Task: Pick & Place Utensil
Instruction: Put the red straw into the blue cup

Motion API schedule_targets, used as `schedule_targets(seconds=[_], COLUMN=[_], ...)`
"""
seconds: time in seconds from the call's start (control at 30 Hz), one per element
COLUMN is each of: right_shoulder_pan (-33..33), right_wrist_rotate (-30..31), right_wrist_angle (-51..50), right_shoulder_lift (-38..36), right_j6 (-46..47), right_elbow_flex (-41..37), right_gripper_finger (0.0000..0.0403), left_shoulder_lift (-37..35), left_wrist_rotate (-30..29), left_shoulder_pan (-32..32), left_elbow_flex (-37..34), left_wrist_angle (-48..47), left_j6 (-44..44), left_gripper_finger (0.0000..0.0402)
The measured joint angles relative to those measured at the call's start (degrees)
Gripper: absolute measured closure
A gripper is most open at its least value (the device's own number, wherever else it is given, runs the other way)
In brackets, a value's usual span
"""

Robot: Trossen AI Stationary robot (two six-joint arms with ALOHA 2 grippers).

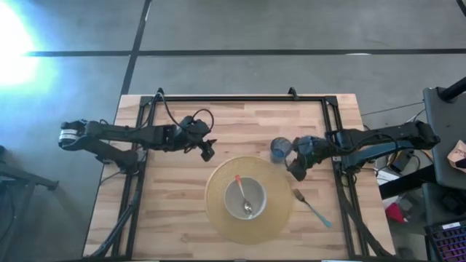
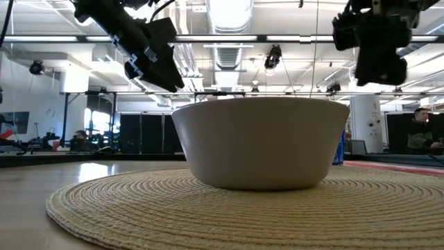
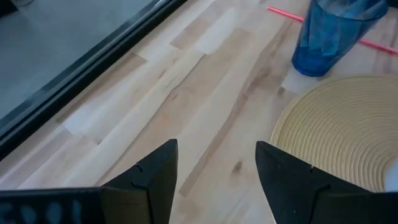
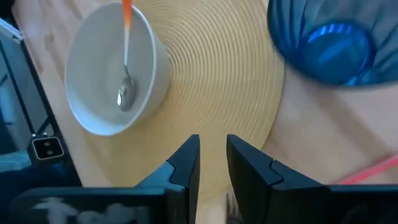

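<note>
Both end effectors hang empty above the bench: left end effector (image 1: 208,153) spread open, right end effector (image 1: 296,172) nearly closed. An orange-handled spoon (image 1: 243,195) rests in the white bowl (image 1: 245,198) on a woven placemat (image 1: 217,209); beyond, a ceiling-lit hall.
</note>
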Motion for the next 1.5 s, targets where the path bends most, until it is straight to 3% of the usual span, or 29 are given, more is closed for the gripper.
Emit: schedule_targets(seconds=[0.17, 0.4, 0.57, 0.9, 1.5], right_shoulder_pan=[6.20, 17.11, 21.48, 20.14, 19.92], right_wrist_rotate=[1.08, 10.14, 15.22, 15.46, 17.45], right_wrist_angle=[0.14, 0.25, -1.92, -15.29, -14.32], right_shoulder_lift=[1.84, 5.05, 6.67, 8.87, 8.85], right_j6=[10.48, 24.01, 33.18, 41.51, 47.27], right_elbow_flex=[-0.72, 1.16, 1.34, 1.31, -6.64], right_gripper_finger=[0.0322, 0.0329, 0.0335, 0.0313, 0.0228], left_shoulder_lift=[0.00, 0.00, 0.00, 0.00, 0.00], left_wrist_rotate=[1.78, 2.86, 2.86, 2.84, 2.81], left_shoulder_pan=[0.12, 0.42, 0.50, 0.72, 1.12], left_elbow_flex=[0.00, 0.00, 0.00, 0.00, -0.11], left_wrist_angle=[-0.01, -0.04, -0.05, -0.05, -0.05], left_j6=[2.05, 5.38, 7.37, 10.16, 10.72], left_gripper_finger=[0.0193, 0.0193, 0.0193, 0.0193, 0.0193])
